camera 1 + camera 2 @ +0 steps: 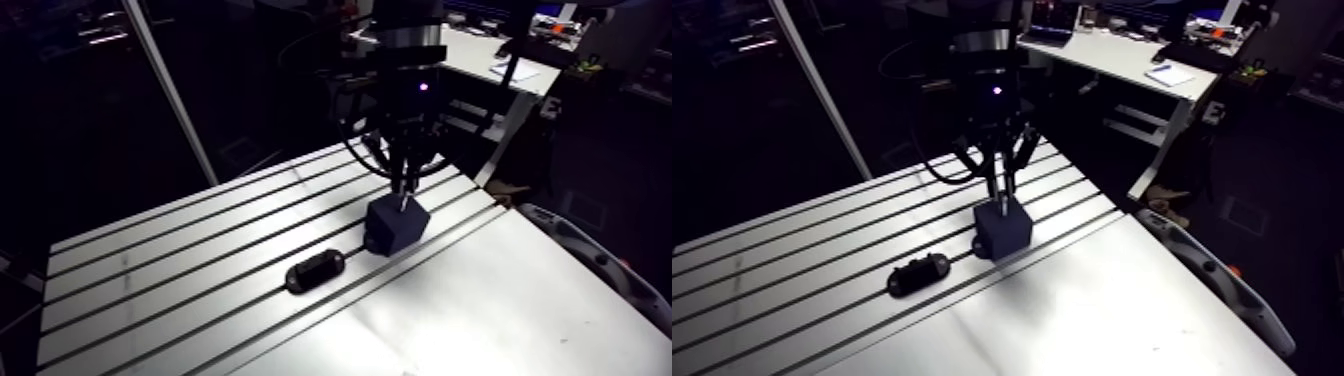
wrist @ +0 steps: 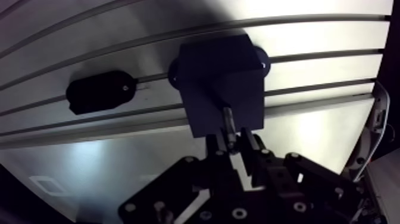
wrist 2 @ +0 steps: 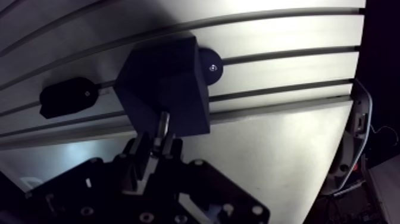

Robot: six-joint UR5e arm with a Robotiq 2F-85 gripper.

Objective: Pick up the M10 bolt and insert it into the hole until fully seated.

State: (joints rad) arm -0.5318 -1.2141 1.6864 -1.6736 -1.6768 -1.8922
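M10 bolt (image 2: 227, 121) is pinched between the two fingers (image 2: 250, 146) of the gripper (image 2: 233, 142), which press in on it from either side with nothing but the shank between them. A short length of pale shank shows beyond the fingertips, and its lower end meets the top face of the dark blue block (image 2: 220, 83). Whether the tip only touches that face or has gone some way in I cannot tell, and the bolt's head is hidden among the fingers. In the arm view the gripper comes straight down over the block, and the bolt looks upright or very nearly so.

The block stands on the slotted part of the table (image 1: 150, 262), toward the table's far edge and just beside the line where the slots give way to a smooth plate. A round dark foot (image 3: 209, 67) with a small screw in it juts from the block's side and lies over one of the slots. A second one like it shows on the opposite side of the block in the wrist view. Along the same slot, further from the far edge and toward the table's middle, lies a black oblong piece (image 1: 315, 270) with rounded ends. It lies flat on the table, near the block but clear of it and of the gripper
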